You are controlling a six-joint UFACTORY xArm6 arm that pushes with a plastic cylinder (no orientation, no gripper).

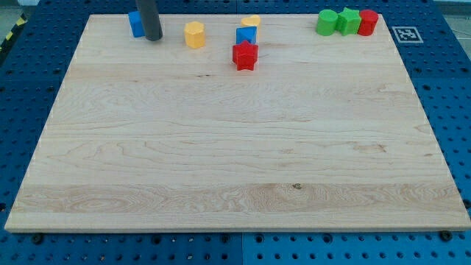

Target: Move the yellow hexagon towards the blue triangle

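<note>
Up at the pale wooden counter [235, 147] top edge: dark rod tool, no jaws, grasping nothing, my tip [153, 38] planted just right of the far-left blue block [135, 23]. Yellow hexagon block [194, 34] near, further right, apart from the tip. Red star block [245, 56] beyond.

1. The blue block [136, 23] at the view's top is partly covered by the dark rod [149, 18]; its shape cannot be made out.
2. The rod is cut off by the view's top edge.
3. The yellow block [251, 22] is partly hidden behind the blue block [246, 35] below it.
</note>
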